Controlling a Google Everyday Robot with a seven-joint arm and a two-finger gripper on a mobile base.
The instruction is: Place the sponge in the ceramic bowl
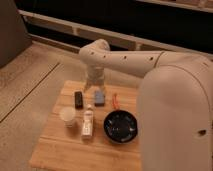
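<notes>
- Table [52, 152]: wood, left and front edges in view, open wood at lower left.
- Gripper [94, 82]: centre frame at the table's far edge, jaws apart, holding nothing.
- Sponge [100, 97]: just below the gripper, flat on the wood, small blue-grey block, soft-looking.
- Black block [78, 98] left of the sponge, apart.
- Bowl [121, 126]: lower right of the sponge, near, not touching.
- Cup [68, 116], bottle [88, 125] left of the bowl.
</notes>
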